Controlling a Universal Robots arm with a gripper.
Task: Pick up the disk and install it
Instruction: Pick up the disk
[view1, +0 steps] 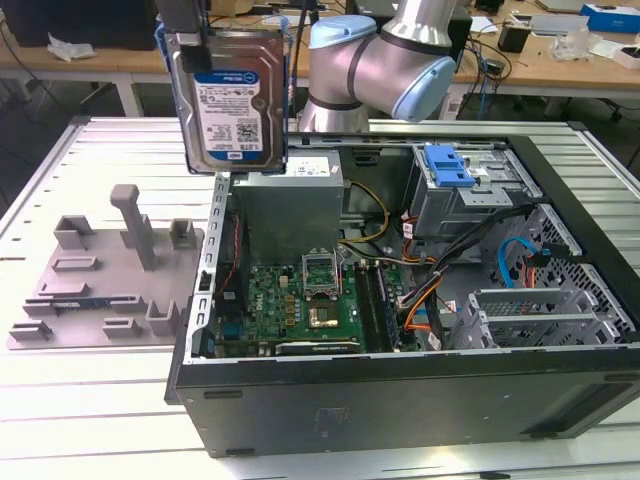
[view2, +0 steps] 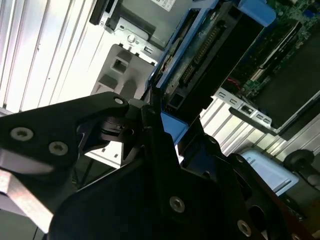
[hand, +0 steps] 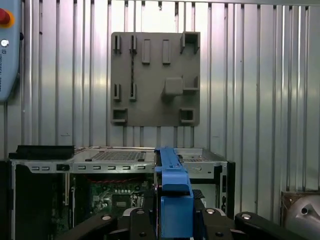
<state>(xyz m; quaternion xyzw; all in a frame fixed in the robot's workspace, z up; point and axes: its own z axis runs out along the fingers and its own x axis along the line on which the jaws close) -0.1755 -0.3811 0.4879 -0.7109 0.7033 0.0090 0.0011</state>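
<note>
One disk held aloft over the open case

Exterior view: the gripper (view1: 188, 28) clamps the disk (view1: 232, 95) by its upper edge. The disk is upright (label toward the camera) and hangs clear above the far corner of the computer case (view1: 400, 395) on the exterior view's left. A grey fixture plate (view1: 100, 270) lies on the table (view1: 90, 440), left of the case.

Second wrist view: black fingers (view2: 150, 130) pinch the blue carrier bracket (view2: 172, 129).

First wrist view: the blue carrier bracket stands edge-on between the fingers, with the grey fixture plate beyond the case.
</note>
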